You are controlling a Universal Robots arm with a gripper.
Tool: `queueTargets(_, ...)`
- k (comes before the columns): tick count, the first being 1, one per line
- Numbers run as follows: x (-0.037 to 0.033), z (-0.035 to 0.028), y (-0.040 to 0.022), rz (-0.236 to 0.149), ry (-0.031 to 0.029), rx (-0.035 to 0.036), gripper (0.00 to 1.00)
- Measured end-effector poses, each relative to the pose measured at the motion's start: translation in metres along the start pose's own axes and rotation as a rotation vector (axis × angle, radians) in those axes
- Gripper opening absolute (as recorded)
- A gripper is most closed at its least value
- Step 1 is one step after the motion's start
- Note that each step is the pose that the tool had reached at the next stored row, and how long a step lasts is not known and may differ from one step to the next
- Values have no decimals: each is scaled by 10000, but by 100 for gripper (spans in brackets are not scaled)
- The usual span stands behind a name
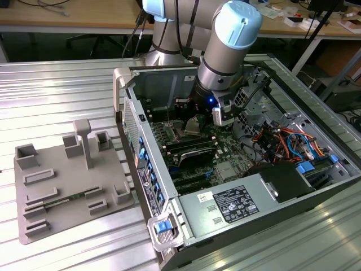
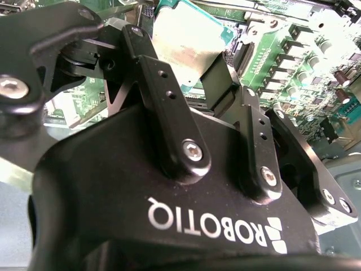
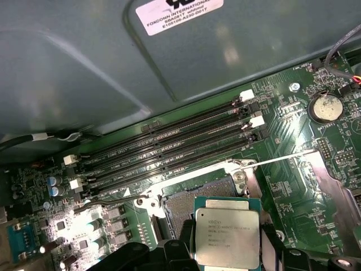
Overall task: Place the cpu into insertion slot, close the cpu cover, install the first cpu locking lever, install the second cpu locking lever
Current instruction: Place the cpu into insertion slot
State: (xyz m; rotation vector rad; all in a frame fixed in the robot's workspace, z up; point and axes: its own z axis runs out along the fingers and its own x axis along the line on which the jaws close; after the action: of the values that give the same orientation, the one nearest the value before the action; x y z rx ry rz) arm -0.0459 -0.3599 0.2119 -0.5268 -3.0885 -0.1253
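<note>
The gripper (image 2: 179,52) is clamping the cpu (image 3: 227,237) by two opposite edges, its fingers (image 2: 149,66) pressing on the chip's sides. The chip is probably light, stiff and fragile, with an underside best left untouched, so this edge hold is looking right. Just beyond the fingertips, the insertion slot (image 3: 179,208) is lying open, partly hidden by the chip. Farther out, what looks like the cpu cover (image 3: 330,180) is standing swung back, cut off at the picture's edge. Whether chip and socket are touching is hard to tell.
</note>
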Motion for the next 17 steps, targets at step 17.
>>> queueTargets(17, 0, 14, -1, 323, -25, -5, 55)
